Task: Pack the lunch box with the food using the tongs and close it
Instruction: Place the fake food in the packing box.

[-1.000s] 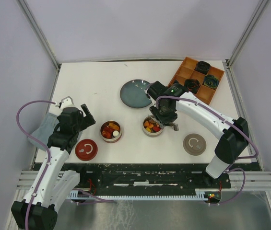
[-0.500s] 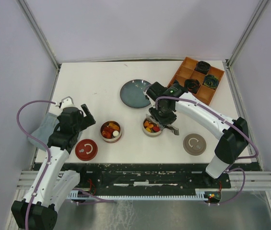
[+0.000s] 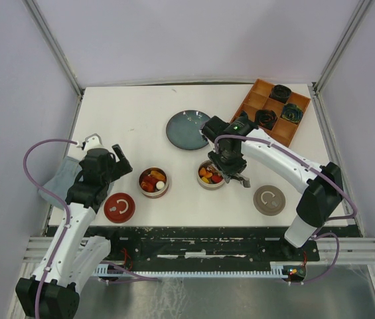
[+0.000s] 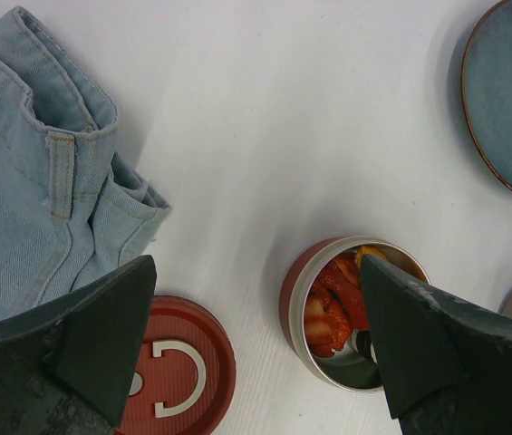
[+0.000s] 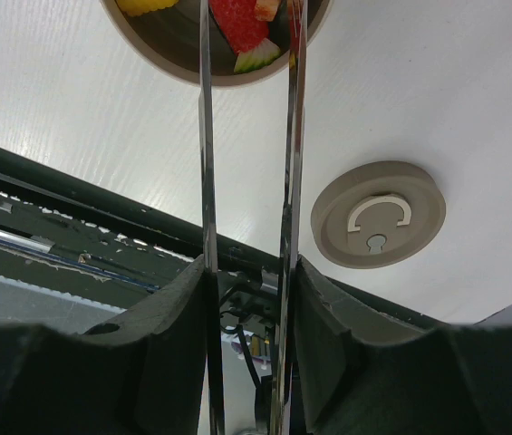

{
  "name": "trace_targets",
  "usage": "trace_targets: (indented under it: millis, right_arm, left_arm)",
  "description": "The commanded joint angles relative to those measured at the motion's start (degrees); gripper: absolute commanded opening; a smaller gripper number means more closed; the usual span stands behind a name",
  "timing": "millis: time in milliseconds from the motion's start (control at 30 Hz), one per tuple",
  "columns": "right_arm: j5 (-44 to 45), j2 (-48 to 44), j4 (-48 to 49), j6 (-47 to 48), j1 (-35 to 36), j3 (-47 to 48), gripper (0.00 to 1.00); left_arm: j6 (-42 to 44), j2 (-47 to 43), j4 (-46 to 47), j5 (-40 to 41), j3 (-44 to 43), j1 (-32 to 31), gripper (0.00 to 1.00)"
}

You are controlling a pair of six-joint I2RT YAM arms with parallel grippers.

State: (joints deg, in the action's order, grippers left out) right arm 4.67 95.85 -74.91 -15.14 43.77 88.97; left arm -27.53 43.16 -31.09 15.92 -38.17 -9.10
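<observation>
- Your right gripper (image 5: pixel 248 272) is clamped on the tongs (image 5: pixel 204 136), one finger pressing each silver arm from the outside, so the arms stand close and nearly parallel.
- The tongs reach out over the grey tin (image 5: pixel 203 72), above the red and yellow food (image 5: pixel 237 23) inside. Their tips run off the top of the wrist view, so you cannot tell whether they pinch a piece.
- The grey lid (image 5: pixel 380 215) lies on the table beside that tin, apart from it.
- Your left gripper (image 4: pixel 256 335) hangs spread wide and holds nothing. Below it are the red tin (image 4: pixel 292 299) with more food and the red lid (image 4: pixel 178 362), and the denim cloth (image 4: pixel 29 181) lies just beside them.
- Since a second ago, your right wrist has slid a little toward the near edge, taking the tongs with it; your left arm has stayed put.
</observation>
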Motion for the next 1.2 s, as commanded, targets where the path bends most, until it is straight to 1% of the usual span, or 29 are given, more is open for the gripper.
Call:
trace_targets:
  millis: [0, 400, 633, 833, 933, 1167]
  right_arm:
    - [1.3, 1.2, 0.0, -0.1, 0.2, 1.6, 0.46]
    - [3.6, 1.2, -1.3, 0.1, 0.2, 2.3, 0.44]
    - [1.9, -3.1, 2.2, -0.8, 0.2, 3.1, 0.45]
    - [7.2, -7.3, 3.8, -2.3, 0.1, 2.9, 0.46]
    - [11.5, -9.2, 4.9, -3.4, -0.1, 2.3, 0.47]
    - [19.2, -15.1, 9.2, -6.9, -1.7, -1.1, 0.47]
  left_arm:
    - [1.7, -0.1, 2.7, -0.4, -0.3, 0.2, 0.99]
    - [1.7, 0.0, 2.7, -0.3, -0.3, 0.2, 0.99]
    - [1.7, -0.1, 2.7, -0.3, -0.3, 0.2, 0.99]
    - [1.6, -0.2, 2.8, -0.4, -0.3, 0.2, 0.99]
    - [1.7, -0.2, 2.8, -0.4, -0.3, 0.2, 0.99]
    - [1.7, -0.2, 2.8, -0.4, -0.3, 0.2, 0.99]
